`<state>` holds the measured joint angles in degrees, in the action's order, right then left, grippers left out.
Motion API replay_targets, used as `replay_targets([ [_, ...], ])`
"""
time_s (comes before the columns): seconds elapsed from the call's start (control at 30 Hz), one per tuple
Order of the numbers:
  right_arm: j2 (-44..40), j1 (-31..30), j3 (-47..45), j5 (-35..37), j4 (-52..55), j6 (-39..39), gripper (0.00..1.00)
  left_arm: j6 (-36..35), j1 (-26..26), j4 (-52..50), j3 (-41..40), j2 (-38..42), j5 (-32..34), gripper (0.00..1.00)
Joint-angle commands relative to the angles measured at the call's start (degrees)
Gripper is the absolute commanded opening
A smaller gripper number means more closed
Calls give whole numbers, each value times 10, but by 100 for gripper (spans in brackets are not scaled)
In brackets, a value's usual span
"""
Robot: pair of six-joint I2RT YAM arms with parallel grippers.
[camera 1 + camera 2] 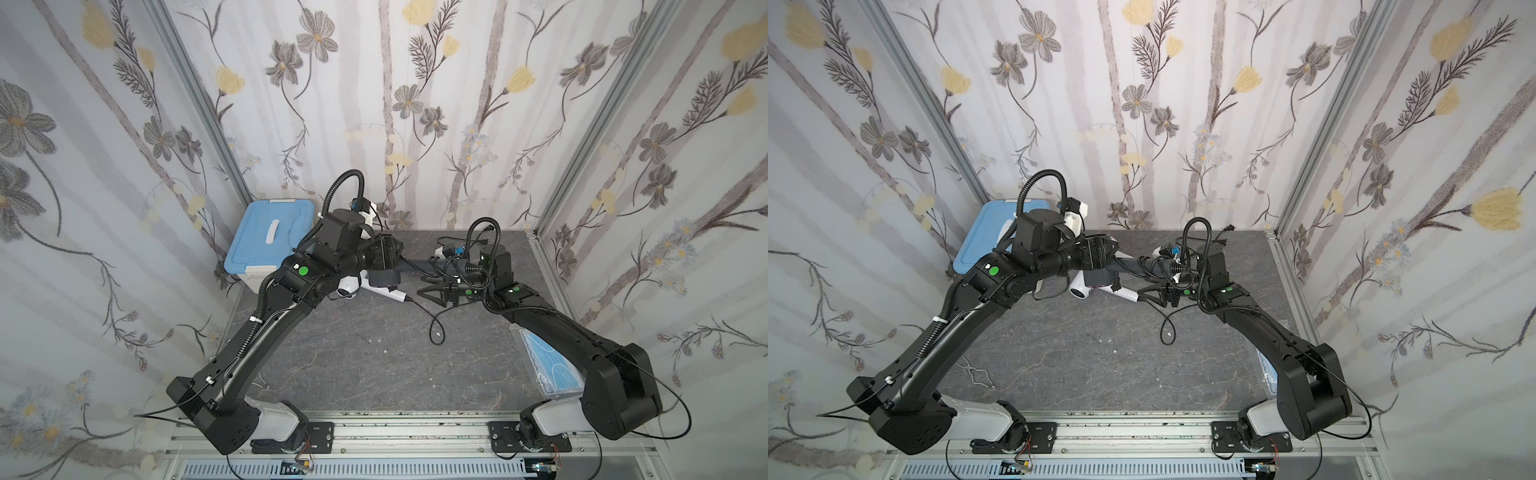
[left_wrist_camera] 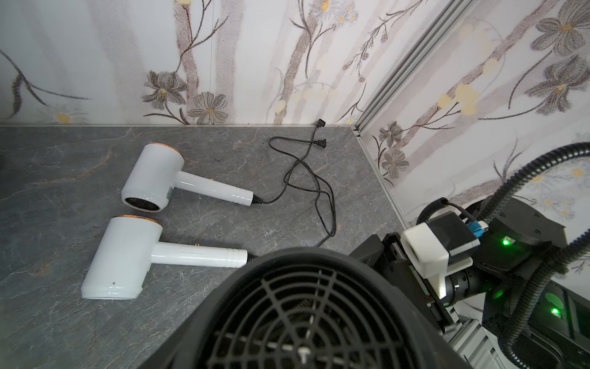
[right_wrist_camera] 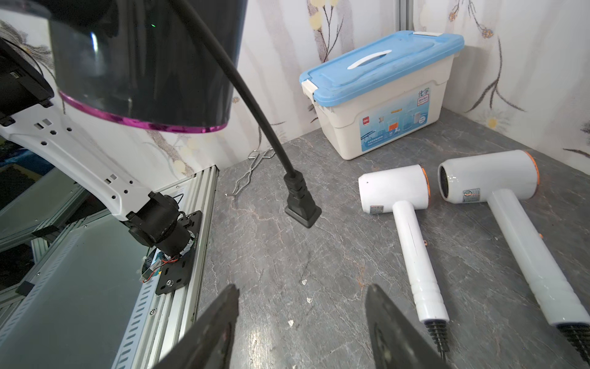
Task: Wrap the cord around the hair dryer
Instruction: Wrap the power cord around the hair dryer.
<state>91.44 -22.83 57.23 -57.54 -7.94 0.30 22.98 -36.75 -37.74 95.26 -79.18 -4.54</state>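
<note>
Cord plug ahead of parted right fingers

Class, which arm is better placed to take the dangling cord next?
Likely right. The right gripper is open and empty, facing the hanging plug; the left gripper is busy holding the black hair dryer up.

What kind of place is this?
Likely a robot-testing booth, not a home: two black robot arms on an aluminium rail, floral wallpaper panels in metal framing, white hair dryers on a grey stone-look tabletop.
</note>
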Motion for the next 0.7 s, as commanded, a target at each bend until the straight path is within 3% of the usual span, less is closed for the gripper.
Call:
replay_targets([
  [0.0,19,-12,-8,-15,-89,45,65,19,0,27,11,-4,-1,0],
  [0.27,40,-24,-44,1,-269,157,65,46,0,41,11,-11,-17,0],
  [0.67,90,-50,-19,36,-356,215,65,67,-2,66,6,-17,-39,0],
])
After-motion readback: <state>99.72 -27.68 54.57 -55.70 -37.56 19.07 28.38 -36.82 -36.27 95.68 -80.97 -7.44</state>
